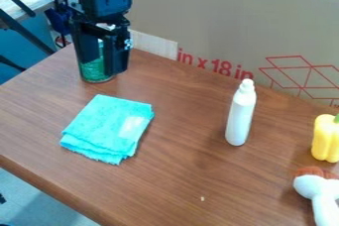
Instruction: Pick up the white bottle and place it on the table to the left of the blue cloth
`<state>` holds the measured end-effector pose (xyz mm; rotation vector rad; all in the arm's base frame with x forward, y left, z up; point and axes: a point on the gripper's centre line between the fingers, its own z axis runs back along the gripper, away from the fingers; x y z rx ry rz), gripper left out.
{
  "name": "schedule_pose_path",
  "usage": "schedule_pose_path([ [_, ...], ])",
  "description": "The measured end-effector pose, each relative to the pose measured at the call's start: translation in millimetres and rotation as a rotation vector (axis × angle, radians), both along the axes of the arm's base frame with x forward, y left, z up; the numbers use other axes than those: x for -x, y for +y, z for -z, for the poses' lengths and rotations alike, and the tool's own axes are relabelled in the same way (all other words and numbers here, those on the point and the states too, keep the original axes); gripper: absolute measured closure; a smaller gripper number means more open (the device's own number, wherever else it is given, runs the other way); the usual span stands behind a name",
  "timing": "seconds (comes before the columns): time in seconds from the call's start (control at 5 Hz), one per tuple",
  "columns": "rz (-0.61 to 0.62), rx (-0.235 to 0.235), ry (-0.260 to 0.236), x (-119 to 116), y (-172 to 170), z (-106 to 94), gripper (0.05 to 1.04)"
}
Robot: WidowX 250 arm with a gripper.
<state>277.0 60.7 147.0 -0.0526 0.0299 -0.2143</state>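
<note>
The black gripper [101, 46] hangs at the upper left of the camera view, low over the table's back left part. Right at it stands a green cylindrical container [96, 71], upright near the table edge, its upper part largely hidden by the gripper. A folded turquoise cloth [108, 128] lies flat in front of them. Right of the cloth, a white bottle [241, 114] with a narrow top stands upright, apart from the gripper.
At the right edge are a yellow bell pepper [325, 139] and a white mushroom-like toy with a brown patch [319, 191]. A cardboard panel [198, 17] borders the back of the brown table [179, 180]. Blue-handled items [58, 9] are behind, upper left.
</note>
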Motion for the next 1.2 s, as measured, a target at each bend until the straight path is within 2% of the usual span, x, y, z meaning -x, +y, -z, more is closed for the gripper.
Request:
schedule_pose_path([
  [0.2,0.004,0.009,0.032,1,-2,9.1,0.082],
  [0.4,0.043,0.014,0.002,-15,-21,10.1,0.082],
  [0.6,0.004,0.002,-0.106,-30,-63,14.0,0.082],
  [0.8,0.039,0.002,-0.151,-37,-97,8.5,0.082],
  [1.0,0.059,-0.009,-0.174,-48,-121,12.1,0.082],
  [1.2,0.102,-0.034,-0.22,-53,-136,10.0,0.082],
])
